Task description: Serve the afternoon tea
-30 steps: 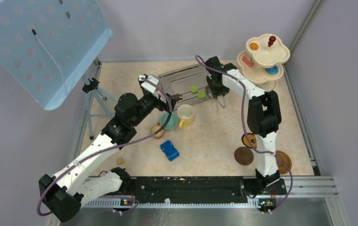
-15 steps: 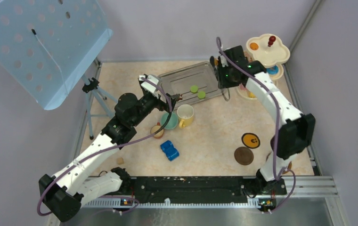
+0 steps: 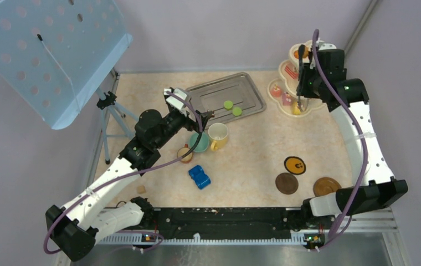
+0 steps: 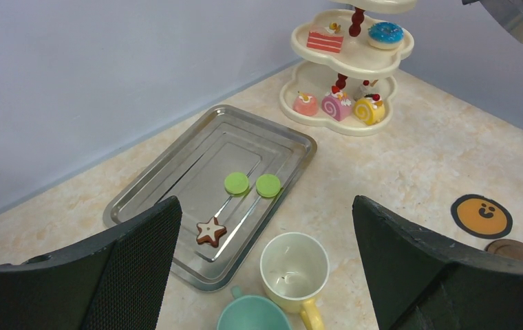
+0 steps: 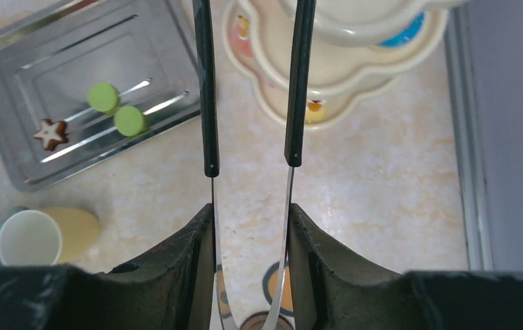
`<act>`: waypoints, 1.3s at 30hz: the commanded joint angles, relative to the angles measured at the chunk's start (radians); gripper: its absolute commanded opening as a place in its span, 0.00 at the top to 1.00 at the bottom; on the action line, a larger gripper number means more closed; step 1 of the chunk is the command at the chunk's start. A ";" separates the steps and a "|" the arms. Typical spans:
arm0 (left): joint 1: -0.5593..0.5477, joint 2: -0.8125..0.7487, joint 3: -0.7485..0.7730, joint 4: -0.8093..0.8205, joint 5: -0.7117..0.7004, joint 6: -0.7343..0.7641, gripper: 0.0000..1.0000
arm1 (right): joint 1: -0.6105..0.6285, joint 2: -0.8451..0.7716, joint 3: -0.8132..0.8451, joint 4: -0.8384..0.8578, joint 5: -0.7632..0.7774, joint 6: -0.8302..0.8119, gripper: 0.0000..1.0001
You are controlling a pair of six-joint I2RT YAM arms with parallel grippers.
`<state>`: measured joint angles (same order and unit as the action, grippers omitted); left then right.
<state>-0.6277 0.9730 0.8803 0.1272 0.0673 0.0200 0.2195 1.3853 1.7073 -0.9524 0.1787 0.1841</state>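
Note:
My right gripper (image 5: 250, 234) is shut on black-handled metal tongs (image 5: 206, 103) and hangs over the cream three-tier stand (image 3: 286, 69) at the back right. The tong tips are over the stand. Small cakes (image 4: 338, 104) sit on the stand's tiers. Two green macarons (image 4: 237, 183) and a star cookie (image 4: 210, 231) lie on the steel tray (image 4: 176, 179). My left gripper (image 4: 265, 275) is open above the yellow mug (image 4: 294, 268) and the teal cup (image 4: 252, 316). A small brown cup (image 3: 185, 153) stands beside them. Brown coasters (image 3: 286, 183) lie at the front right.
A blue toy car (image 3: 199, 177) lies near the cups. A perforated blue panel on a tripod (image 3: 47, 55) stands at the left. A small wooden cube (image 3: 140, 189) lies by the left arm's base. Walls close the back and right side.
The right arm has swung from over the tray to the right and now hangs over the stand, with the tongs still in its gripper. The left arm has not moved.

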 commanded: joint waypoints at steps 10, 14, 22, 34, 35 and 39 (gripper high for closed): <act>-0.012 0.008 -0.001 0.046 0.019 -0.016 0.01 | -0.169 -0.056 -0.084 -0.033 0.116 -0.008 1.00; -0.014 0.003 -0.001 0.044 0.013 -0.016 0.01 | -0.212 -0.038 -0.077 -0.022 0.106 -0.022 1.00; -0.015 0.000 -0.001 0.043 0.006 -0.016 0.01 | -0.281 0.060 -0.016 0.005 0.030 -0.049 1.00; -0.015 -0.006 0.002 0.040 -0.011 -0.009 0.01 | -0.315 0.148 0.076 -0.017 -0.027 -0.086 0.85; -0.015 -0.005 0.003 0.040 -0.009 -0.009 0.01 | -0.315 0.152 0.078 -0.017 -0.030 -0.085 0.82; -0.015 -0.004 0.002 0.040 -0.006 -0.008 0.01 | -0.315 0.165 0.092 -0.027 -0.035 -0.084 0.70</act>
<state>-0.6384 0.9779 0.8799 0.1276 0.0631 0.0170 -0.0883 1.5368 1.7348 -0.9936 0.1577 0.1112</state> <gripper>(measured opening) 0.987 0.370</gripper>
